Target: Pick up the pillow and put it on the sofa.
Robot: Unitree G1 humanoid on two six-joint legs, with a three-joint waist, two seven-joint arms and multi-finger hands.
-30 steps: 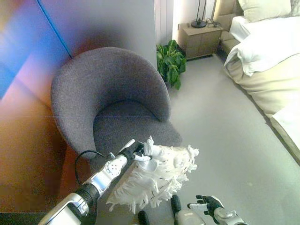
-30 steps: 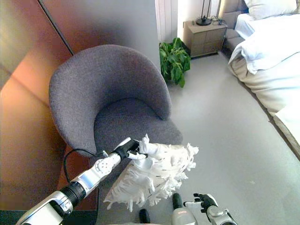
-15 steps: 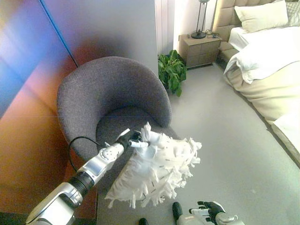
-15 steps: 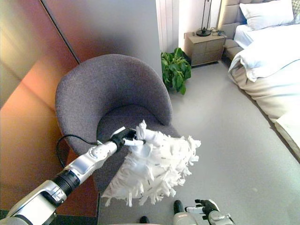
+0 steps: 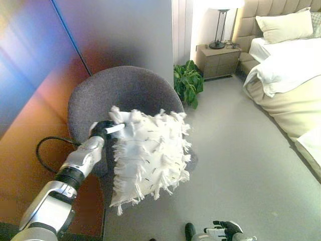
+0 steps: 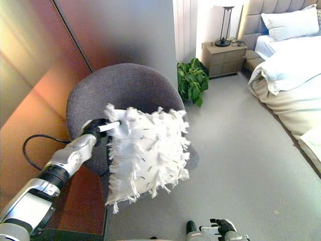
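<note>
1. The bed (image 5: pixel 296 95) stands far off to the right of the left hand, cut off by the right edge, so only its near side, white covers and a pale cushion at the headboard show.
2. The grey sofa (image 5: pixel 125 90), a round tub chair, stands directly behind and below the left hand; its seat is almost wholly hidden, and only the curved back and a sliver of the front rim are visible.
3. The white fringed pillow (image 5: pixel 149 153) hangs upright in the air just right of the left hand, in front of the sofa's seat and clear of the floor; whether its lower fringe touches the seat cannot be told.
4. The left hand (image 5: pixel 104 129) grips the pillow's upper left corner, dark fingers curled round the fabric and a white-tipped one lying across it; the fringe hides the rest of the grip.
5. A potted plant (image 5: pixel 188 83) sits on the floor beyond the sofa, up and right of the left hand.
6. A bedside desk (image 5: pixel 217 59) with a lamp stands farther back; the lamp's shade is washed out by light.
7. The right hand (image 5: pixel 224 231) shows at the bottom edge, partly cut off, fingers loosely spread and holding nothing.
</note>
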